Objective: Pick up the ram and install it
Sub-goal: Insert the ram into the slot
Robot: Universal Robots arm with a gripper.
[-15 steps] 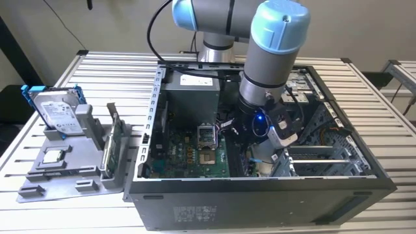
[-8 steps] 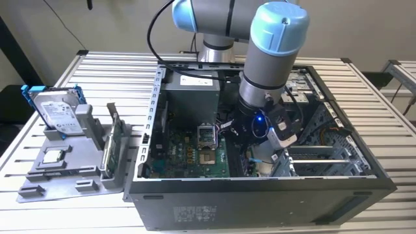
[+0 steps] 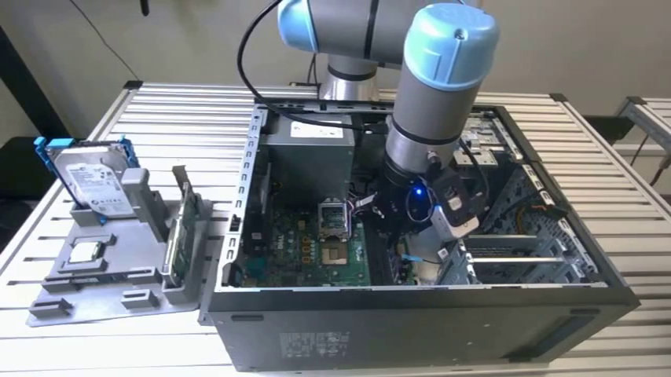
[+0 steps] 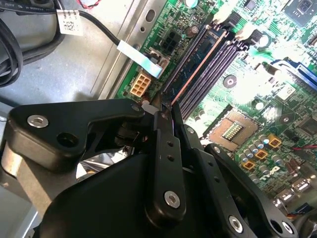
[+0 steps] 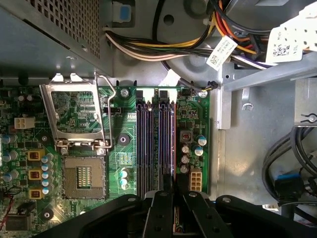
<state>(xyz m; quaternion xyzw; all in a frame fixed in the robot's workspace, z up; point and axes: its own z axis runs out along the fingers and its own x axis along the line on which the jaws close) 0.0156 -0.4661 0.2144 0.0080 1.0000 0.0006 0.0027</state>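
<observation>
Centrally, ram (image 4: 198,62) seated on edge in the outermost of the parallel memory slots (image 5: 156,144) on the green motherboard (image 5: 74,129), long and dark with a coppery lower edge in the second wrist view. Gripper (image 4: 166,106) clenched on the near end of the ram, black fingers (image 4: 166,144) pressed close together on either side of the stick. Just beside the slots, an open processor socket (image 5: 81,176) with its metal retention frame (image 5: 74,116) raised. Near the slot end, a pale power connector (image 4: 140,85) and a thin black cable with a flat whitish label. Around the board, dark computer case (image 3: 419,322) lying open on the slatted white counter (image 3: 178,110), arm (image 3: 441,86) reaching down into it. Toward the exterior view's left, grey holder tray (image 3: 94,290) carrying a silver hard drive in a blue frame (image 3: 94,184) and a green circuit board standing on edge (image 3: 187,232).
</observation>
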